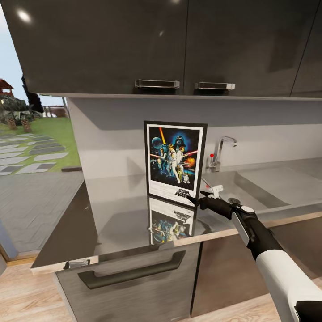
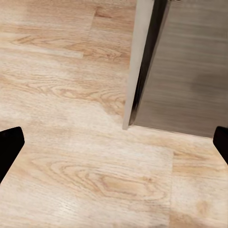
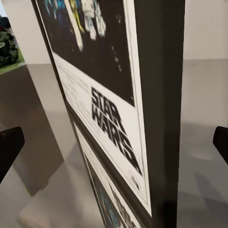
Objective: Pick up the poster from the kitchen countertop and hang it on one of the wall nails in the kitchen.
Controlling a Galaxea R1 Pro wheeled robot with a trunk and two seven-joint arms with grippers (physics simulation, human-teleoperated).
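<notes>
Poster (image 3: 114, 118) cropped at the edges, its print blurred.

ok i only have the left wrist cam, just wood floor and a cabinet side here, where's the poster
Observer: The poster stands upright on the countertop, left of the sink.
Operator: is the right gripper near it
Observer: Yes, the right gripper is at the poster's lower right corner, fingers spread on either side of that edge in the right wrist view, not closed on it.
Operator: anything above it
Observer: Dark wall cabinets hang over the counter.
</notes>
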